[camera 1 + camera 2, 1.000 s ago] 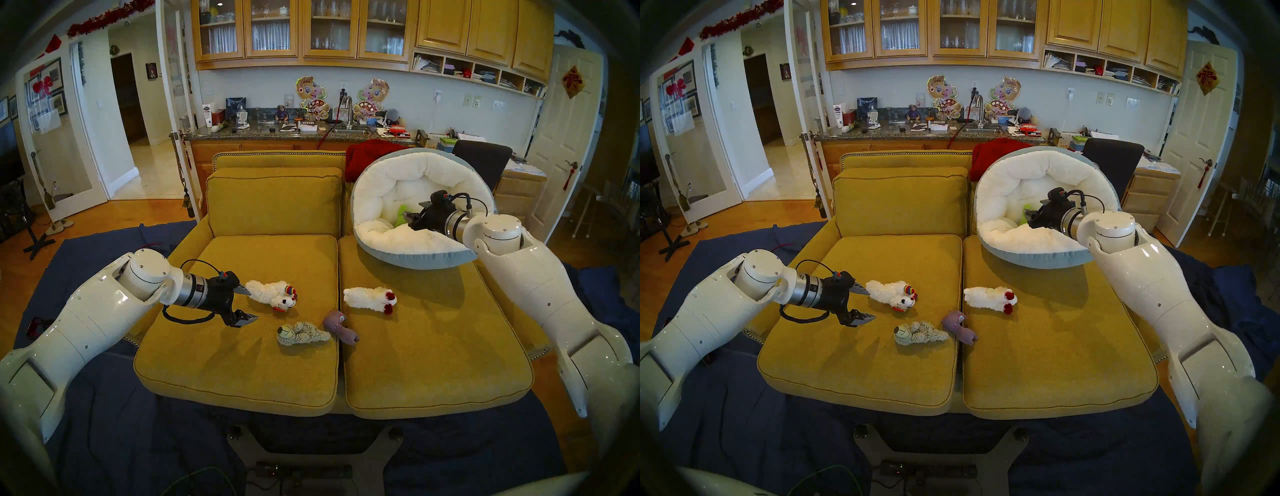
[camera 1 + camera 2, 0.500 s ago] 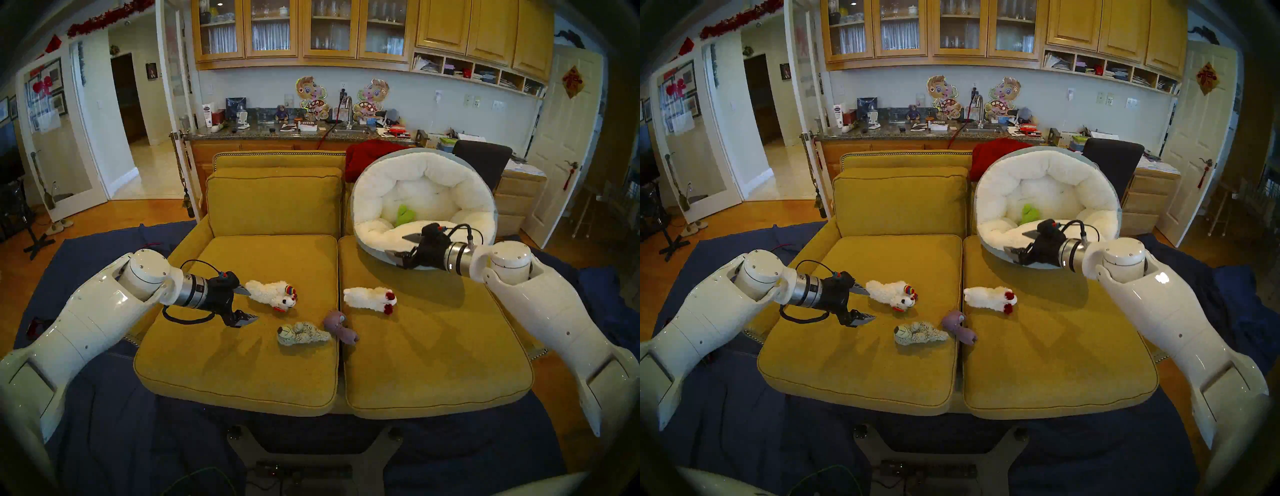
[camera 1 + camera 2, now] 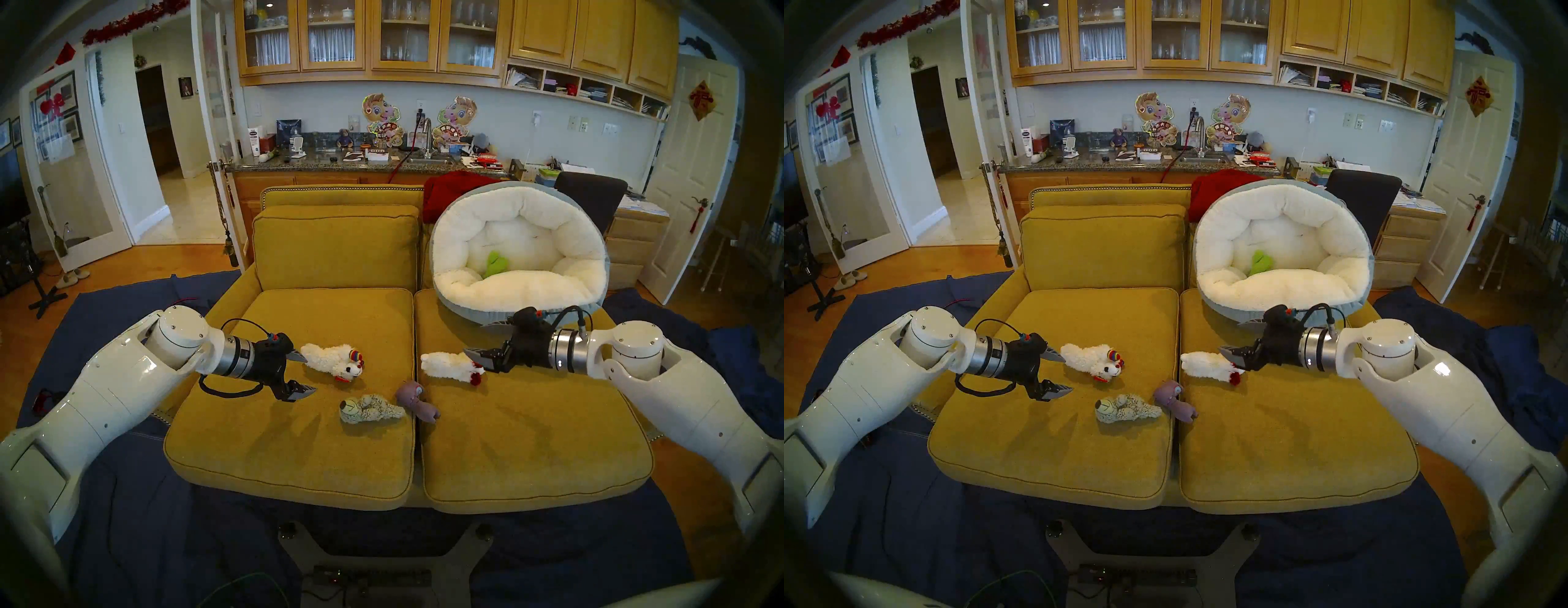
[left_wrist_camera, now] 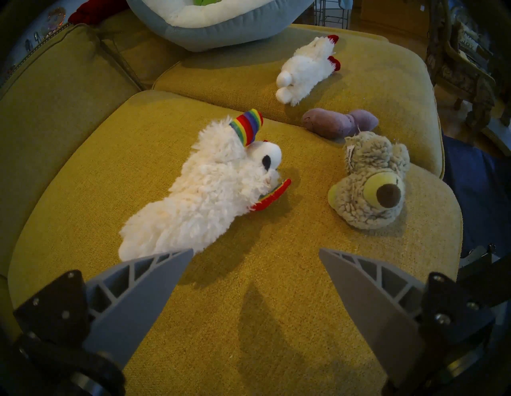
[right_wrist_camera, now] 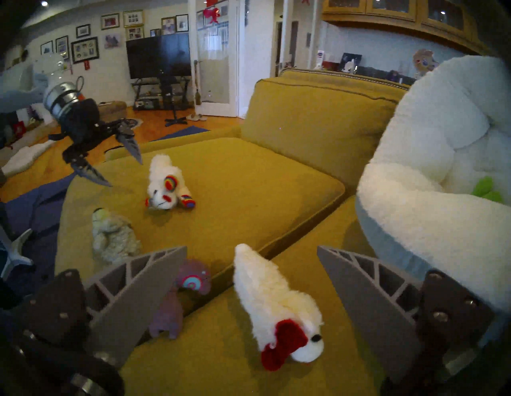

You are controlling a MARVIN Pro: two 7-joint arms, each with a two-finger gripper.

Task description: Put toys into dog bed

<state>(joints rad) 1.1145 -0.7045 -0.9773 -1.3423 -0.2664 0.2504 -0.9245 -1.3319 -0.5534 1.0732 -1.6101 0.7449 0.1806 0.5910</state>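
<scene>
The dog bed (image 3: 522,288), white inside and grey-blue outside, leans on the sofa's back right. The lime-green cactus (image 3: 494,264) lies inside it. The white lamb with rainbow ears (image 3: 331,358), the white lamb with dark-red ears (image 3: 447,364), the shaggy beige animal (image 3: 371,408) and the purple animal (image 3: 415,399) lie on the seat. My left gripper (image 3: 309,374) is open and empty at the rainbow lamb's tail end (image 4: 199,199). My right gripper (image 3: 474,338) is open and empty, just over the red-eared lamb's head; in the right wrist view the lamb (image 5: 271,293) lies between the fingers.
The toys lie on two mustard seat cushions (image 3: 297,458) with a seam (image 3: 415,424) between them; the purple animal lies on it. A back cushion (image 3: 335,250) stands at the left rear. A red cloth (image 3: 449,191) hangs behind the bed. A dark blue cloth (image 3: 127,530) covers the floor.
My right gripper has come out of the dog bed, leaving the cactus inside, and moved forward and down to the red-eared lamb. The left arm has not moved.
</scene>
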